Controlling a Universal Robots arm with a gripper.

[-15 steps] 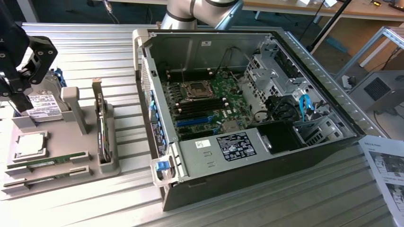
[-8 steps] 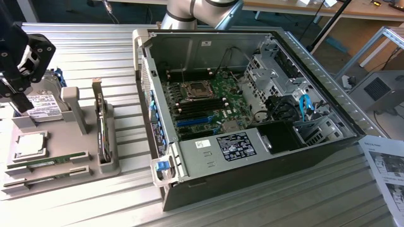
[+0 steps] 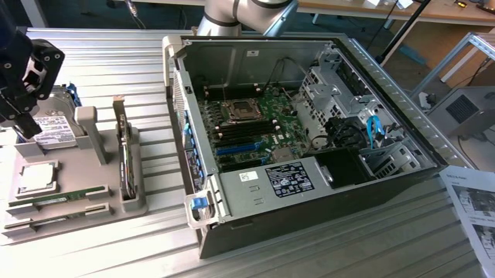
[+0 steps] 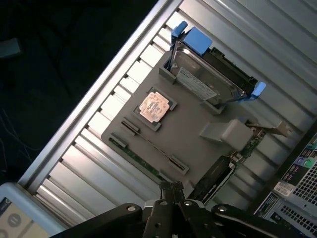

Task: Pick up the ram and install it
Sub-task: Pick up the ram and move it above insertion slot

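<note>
Gripper hangs at the exterior view's left, over the drive end of the grey tray. Fingers are pressed together, pinching nothing. In the wrist view the gripper tips meet in one closed point, with the tray beneath.

Ram sits in a long holder on the tray, just beside the cpu and well apart from the gripper. A second holder runs parallel beside it; cannot tell if it holds a stick.

Exterior view:
- Open case on the ribbed table, on the exterior view's right of the tray.
- Inside the case, the motherboard with black slots and a socket.
- Upright card standing in the tray, between the ram and the case.
- Arm base behind the case.
- Printed sheet at the exterior view's far right.

Wrist view:
- Looks down on the tray, with the drive's label and blue rails plain.
- The cpu's coppery face is visible.
- A green board edge shows in the holder on the tray's outer side.
- The card is seen edge-on.
- Table rim with dark floor beyond it.
- A case corner with stickers.
</note>
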